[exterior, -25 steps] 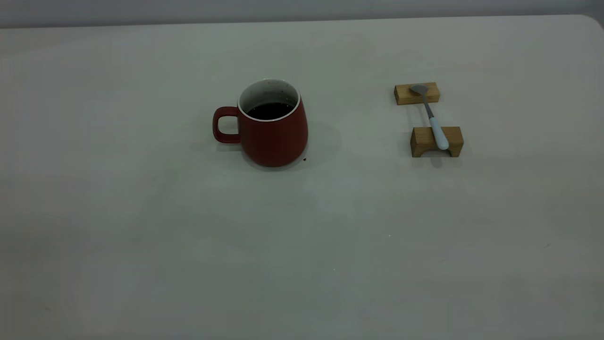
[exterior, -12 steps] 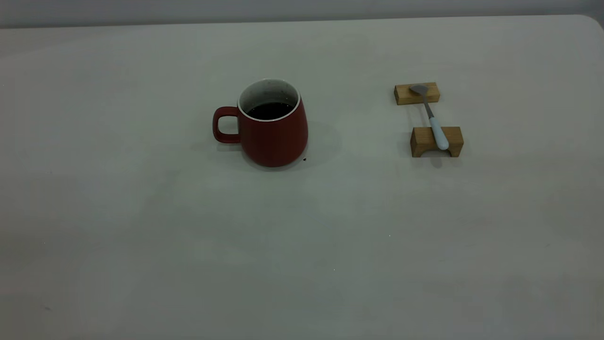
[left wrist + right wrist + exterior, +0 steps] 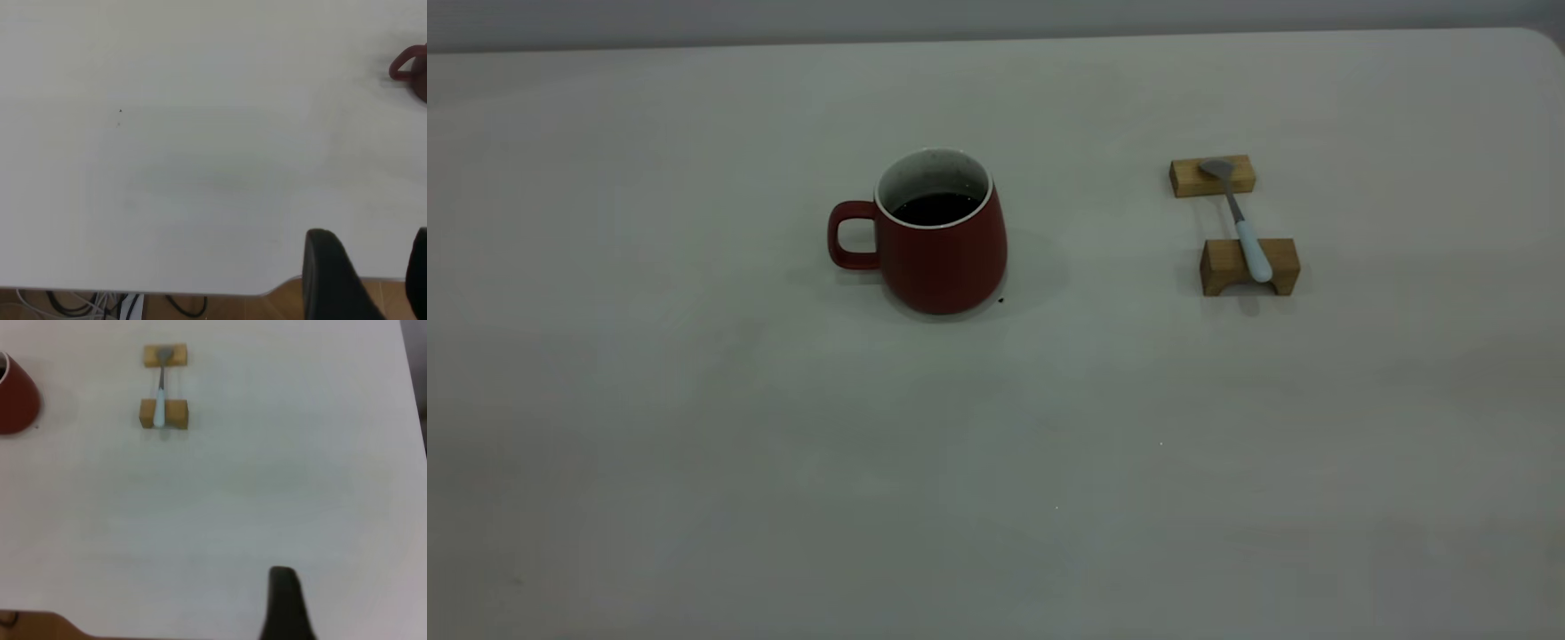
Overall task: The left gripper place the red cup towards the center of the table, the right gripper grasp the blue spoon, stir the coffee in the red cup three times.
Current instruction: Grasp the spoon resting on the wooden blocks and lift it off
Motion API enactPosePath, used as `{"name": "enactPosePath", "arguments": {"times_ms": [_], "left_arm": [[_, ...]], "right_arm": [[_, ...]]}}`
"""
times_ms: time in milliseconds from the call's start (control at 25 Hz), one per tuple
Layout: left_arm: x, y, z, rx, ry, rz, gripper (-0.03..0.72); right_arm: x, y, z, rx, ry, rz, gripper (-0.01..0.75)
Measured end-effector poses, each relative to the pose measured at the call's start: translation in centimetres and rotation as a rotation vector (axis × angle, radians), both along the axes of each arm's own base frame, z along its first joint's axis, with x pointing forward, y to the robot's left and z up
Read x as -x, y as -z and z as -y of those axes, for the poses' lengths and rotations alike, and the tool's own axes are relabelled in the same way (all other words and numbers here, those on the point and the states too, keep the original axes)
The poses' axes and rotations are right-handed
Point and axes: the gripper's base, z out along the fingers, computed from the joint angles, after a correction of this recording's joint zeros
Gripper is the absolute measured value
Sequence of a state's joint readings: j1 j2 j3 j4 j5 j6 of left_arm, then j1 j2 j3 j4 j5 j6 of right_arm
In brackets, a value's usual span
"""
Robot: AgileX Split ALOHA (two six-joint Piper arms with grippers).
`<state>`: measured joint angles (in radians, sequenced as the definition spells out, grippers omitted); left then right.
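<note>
The red cup point(image 3: 947, 253) stands upright on the table point(image 3: 996, 462) left of the middle, handle to the left, with dark coffee point(image 3: 935, 208) inside. The blue spoon point(image 3: 1245, 227) lies across two wooden blocks at the right. Neither gripper shows in the exterior view. In the left wrist view my left gripper point(image 3: 371, 235) hangs open over the table's near edge, far from the cup point(image 3: 408, 67). The right wrist view shows only one black finger point(image 3: 285, 603) of my right gripper, with bare table on both sides, far from the spoon point(image 3: 160, 397) and the cup point(image 3: 17, 397).
The spoon's bowl rests on the far tan block point(image 3: 1213, 176) and its handle on the near arched block point(image 3: 1249, 267). A small dark speck point(image 3: 1000, 300) lies by the cup's base. Cables and a wooden floor show below the table edge point(image 3: 133, 292).
</note>
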<state>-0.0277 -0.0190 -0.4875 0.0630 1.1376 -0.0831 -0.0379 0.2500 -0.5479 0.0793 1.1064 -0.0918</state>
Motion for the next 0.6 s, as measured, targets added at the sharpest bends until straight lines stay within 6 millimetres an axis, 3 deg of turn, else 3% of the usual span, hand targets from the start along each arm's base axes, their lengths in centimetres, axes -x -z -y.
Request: {"name": "enactPosePath", "arguments": {"times_ms": [160, 320, 440, 600], "left_arm": [[0.0, 0.0, 0.0, 0.0, 0.0, 0.0, 0.353], [0.0, 0.0, 0.0, 0.0, 0.0, 0.0, 0.353], [0.0, 0.0, 0.0, 0.0, 0.0, 0.0, 0.353], [0.0, 0.0, 0.0, 0.0, 0.0, 0.0, 0.353]], "right_arm": [[-5.3, -2.3, 0.4, 0.011, 0.009, -0.131, 0.689], [-12.1, -2.4, 0.4, -0.024, 0.005, -0.312, 0.706], [-17.1, -0.8, 0.3, -0.05, -0.019, -0.44, 0.706], [-22.5, 3.0, -0.6, -0.049, -0.089, -0.58, 0.706]]}}
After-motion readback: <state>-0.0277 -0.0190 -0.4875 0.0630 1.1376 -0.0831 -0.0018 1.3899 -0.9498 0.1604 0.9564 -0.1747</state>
